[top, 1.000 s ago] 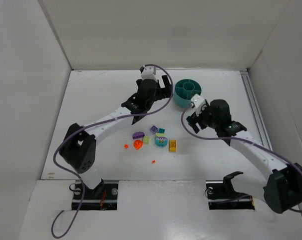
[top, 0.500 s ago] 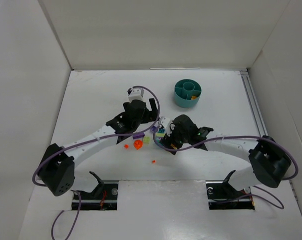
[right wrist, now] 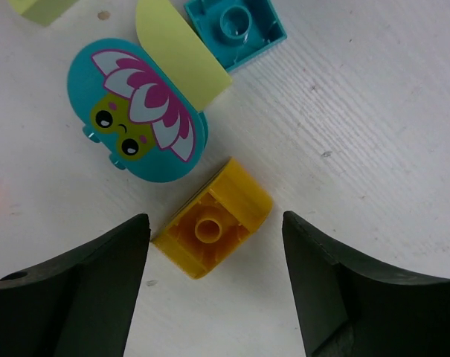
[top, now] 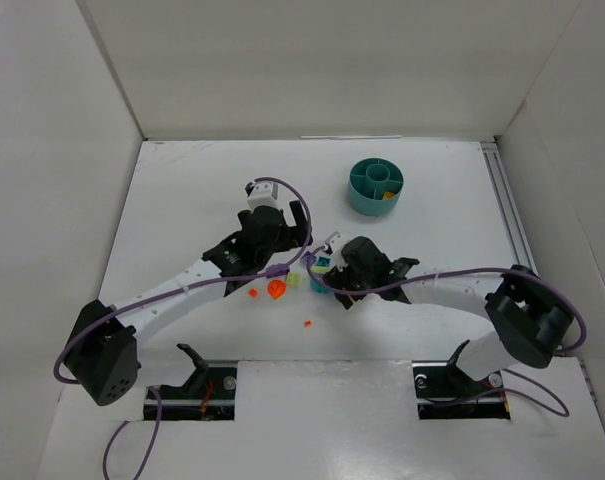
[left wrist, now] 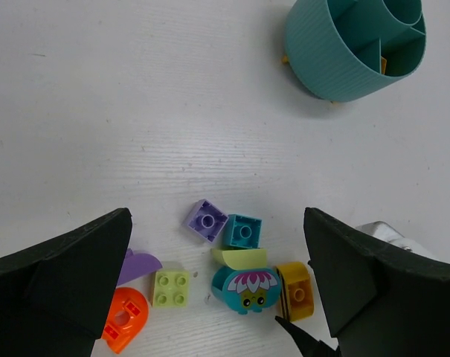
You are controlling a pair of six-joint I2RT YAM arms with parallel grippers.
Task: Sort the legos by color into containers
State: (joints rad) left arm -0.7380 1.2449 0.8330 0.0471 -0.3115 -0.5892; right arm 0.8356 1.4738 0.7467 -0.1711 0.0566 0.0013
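The little bricks lie close together on the white table (left wrist: 98,89), well apart from the round teal tub (left wrist: 336,67). That is why both arms lean in over the pile.

The right pincer (right wrist: 214,223) is low down, with one finger on each side of the yellow brick (right wrist: 225,201). We think it wants this brick next. The brick lies upside down, just beside the teal flower piece (right wrist: 139,111). The pincer is open and holds nothing. We cannot tell if its left finger touches the brick's corner.

The left pincer (left wrist: 217,216) hangs higher, over the purple brick (left wrist: 207,220) and the teal square brick (left wrist: 242,230). It is open as wide as it goes, and it holds and touches nothing.

One yellow-orange bit (left wrist: 382,65) shows inside the tub, so we think most of the sorting is yet to be done.
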